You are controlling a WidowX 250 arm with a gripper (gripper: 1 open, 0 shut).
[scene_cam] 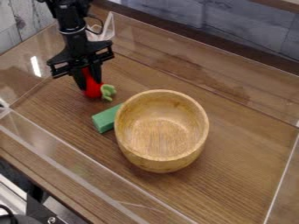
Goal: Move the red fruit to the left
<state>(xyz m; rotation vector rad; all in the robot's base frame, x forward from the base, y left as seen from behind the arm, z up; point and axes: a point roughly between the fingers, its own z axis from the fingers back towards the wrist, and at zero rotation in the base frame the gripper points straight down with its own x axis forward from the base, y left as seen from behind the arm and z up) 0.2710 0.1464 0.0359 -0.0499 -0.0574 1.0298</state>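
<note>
Camera view, scene: one overhead-angled view of a wooden tabletop (233, 140) enclosed by low clear plastic walls (176, 48).
Camera view, gripper: the black two-finger gripper (84, 77) points straight down, its jaws clamped on the small glossy red strawberry-like toy fruit with the pale green leafy cap (90, 87).
Camera view, fruit location: left rear part of the table, between the fingers, red body partly hidden, cap sticking out to the right; whether it touches the wood cannot be told.
Camera view, neighbours: the flat green rectangular block (107, 118) lies just in front of the fruit, touching the round light wooden bowl (163, 129), which stands near the middle.
Handling, weight: judged light, a small toy.
Handling, stiffness: probably rigid plastic, not fragile.
Handling, surface: the gloss suggests slipperiness; the rounded, tapering body may rotate or squirt out under a loose pinch.
Handling, grip point: across the widest part of the red body, below the cap; the leafy cap is a poor hold.
</note>
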